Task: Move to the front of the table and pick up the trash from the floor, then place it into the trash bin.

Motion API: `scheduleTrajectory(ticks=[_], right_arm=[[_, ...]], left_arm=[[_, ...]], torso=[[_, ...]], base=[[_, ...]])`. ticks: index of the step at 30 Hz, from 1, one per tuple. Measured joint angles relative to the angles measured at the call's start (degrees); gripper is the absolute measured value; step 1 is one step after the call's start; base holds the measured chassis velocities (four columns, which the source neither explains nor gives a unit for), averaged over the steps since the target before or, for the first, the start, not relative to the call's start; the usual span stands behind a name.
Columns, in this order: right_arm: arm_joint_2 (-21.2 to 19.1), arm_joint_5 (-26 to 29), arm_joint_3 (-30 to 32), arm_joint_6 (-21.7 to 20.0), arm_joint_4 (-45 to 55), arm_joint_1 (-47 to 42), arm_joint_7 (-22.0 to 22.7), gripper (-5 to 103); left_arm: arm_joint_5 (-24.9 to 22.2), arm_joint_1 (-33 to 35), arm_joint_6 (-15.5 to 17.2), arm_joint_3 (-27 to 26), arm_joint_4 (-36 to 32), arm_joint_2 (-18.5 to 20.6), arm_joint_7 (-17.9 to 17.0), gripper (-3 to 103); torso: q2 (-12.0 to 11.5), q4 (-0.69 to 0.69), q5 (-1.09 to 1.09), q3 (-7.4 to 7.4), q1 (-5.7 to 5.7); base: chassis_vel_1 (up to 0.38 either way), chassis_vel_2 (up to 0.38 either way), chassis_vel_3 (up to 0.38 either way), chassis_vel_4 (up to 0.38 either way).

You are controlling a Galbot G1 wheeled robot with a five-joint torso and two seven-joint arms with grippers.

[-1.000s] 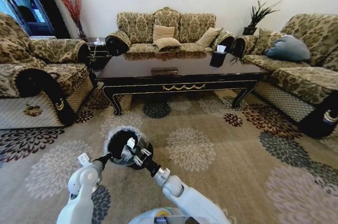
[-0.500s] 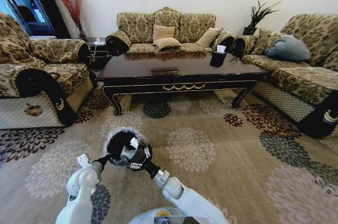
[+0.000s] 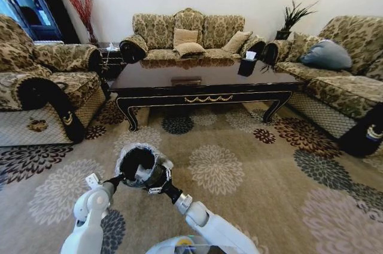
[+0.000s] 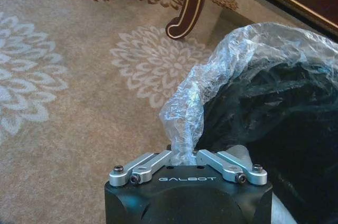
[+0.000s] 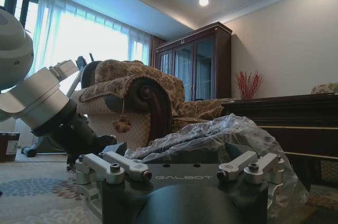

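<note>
The trash bin (image 3: 135, 163), black with a crinkled clear liner, stands on the carpet just in front of me. My left gripper (image 3: 117, 178) is shut on a twisted fold of the liner (image 4: 182, 129) at the bin's near-left rim. My right gripper (image 3: 158, 176) hovers at the bin's right rim, its fingers spread wide with nothing between them. From the right wrist the liner (image 5: 211, 137) bulges just beyond those fingers. The trash is hidden or out of view; the bin's inside looks dark. The table (image 3: 179, 73) stands beyond the bin, its curved leg (image 4: 191, 2) near the bin.
Patterned sofas ring the table: one at the left (image 3: 42, 86), one at the back (image 3: 188, 38), one at the right (image 3: 341, 74). A small black box with tissue (image 3: 247, 64) sits on the table. Open flowered carpet (image 3: 251, 170) lies right of the bin.
A small white piece at the right gripper over the bin's mouth no longer shows. The right gripper has shifted slightly at the rim. The left gripper keeps its hold on the liner.
</note>
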Motion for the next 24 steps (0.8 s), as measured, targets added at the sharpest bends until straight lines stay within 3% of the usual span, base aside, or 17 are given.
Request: scheduleTrajectory(ticks=[7, 11, 12, 13, 15, 17, 20, 22, 24], right_arm=[[0.61, 0.17, 0.77, -0.68, -0.51, 0.07, 1.01, 100], [1.54, 0.78, 3.65, -4.93, -2.07, 0.73, 5.43, 100], [1.59, 1.10, 4.33, -6.21, -2.73, 0.94, 6.44, 100], [1.98, 1.35, 5.70, -9.68, -4.14, 1.66, 9.58, 100], [2.07, 1.34, 7.15, -13.78, -6.33, 2.63, 13.58, 100], [2.09, 1.23, 7.49, -15.27, -7.08, 2.88, 14.96, 100], [1.64, 3.38, 8.05, -23.95, -10.09, 3.66, 22.53, 100], [1.52, 3.99, 8.00, -24.80, -10.10, 3.67, 22.98, 100], [0.15, 8.04, 7.06, -30.41, -8.17, 3.67, 24.21, 100]], left_arm=[[-0.01, 0.00, 0.01, -0.68, 0.22, 0.25, 0.11, 2], [-0.83, -0.63, 0.02, -2.94, 0.73, 2.02, 0.12, 2], [-1.08, -0.77, 0.01, -3.53, 0.76, 2.55, 0.12, 2], [-2.13, -1.01, 0.00, -4.66, 0.93, 3.94, 0.24, 2], [-3.35, -1.01, 0.00, -6.21, 1.10, 5.67, 0.26, 2], [-3.63, -0.95, 0.00, -6.71, 1.18, 6.18, 0.24, 2], [-4.64, -0.23, 0.00, -8.31, 1.22, 7.56, 0.23, 2], [-4.67, -0.20, 0.01, -8.42, 1.22, 7.61, 0.24, 2], [-4.71, -0.13, 0.00, -8.76, 1.21, 7.68, 0.24, 2]], torso=[[0.00, 0.00, -0.01, 0.00, 0.00], [0.00, 0.00, -0.01, 0.00, 0.00], [0.00, 0.05, 0.00, 0.00, 0.00], [0.00, -0.02, 0.01, 0.00, 0.00], [0.00, 0.00, -0.01, 0.01, 0.00], [0.00, -0.03, 0.00, 0.01, 0.00], [0.00, 0.01, -0.01, 0.01, 0.00], [0.00, 0.01, 0.00, 0.01, 0.01], [0.00, -0.01, -0.01, 0.01, 0.01]], base=[[0.000, 0.000, 0.000, 0.000], [0.000, 0.000, 0.000, 0.000], [0.000, 0.000, 0.000, 0.000], [0.000, 0.000, 0.000, 0.000], [0.000, 0.000, 0.000, 0.000], [0.000, 0.000, 0.000, 0.000], [0.000, 0.000, 0.000, 0.000], [0.000, 0.000, 0.000, 0.000], [0.000, 0.000, 0.000, 0.000]])
